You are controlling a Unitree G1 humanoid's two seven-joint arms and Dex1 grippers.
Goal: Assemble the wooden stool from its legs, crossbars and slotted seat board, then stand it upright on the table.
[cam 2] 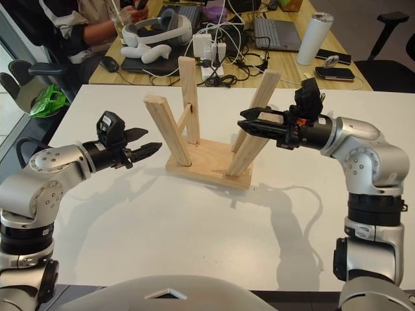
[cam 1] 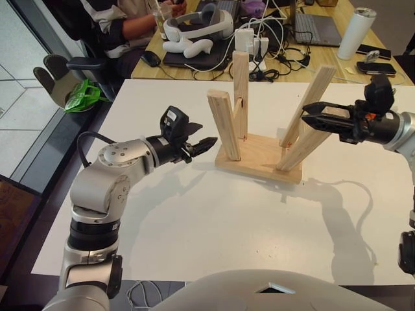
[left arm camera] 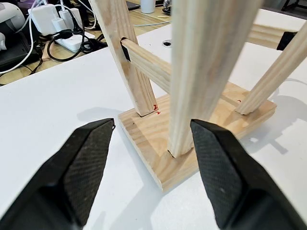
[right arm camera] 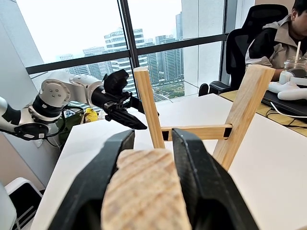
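The left gripper hangs over the left part of the white table, its fingers spread and empty, just left of the near-left leg and not touching it. The wooden stool sits upside down at the table's middle, with the seat board flat on the top, four legs pointing up and a crossbar joining the two left legs. The right gripper is clamped on the top end of the near-right leg.

Left claw agape, right claw clenched
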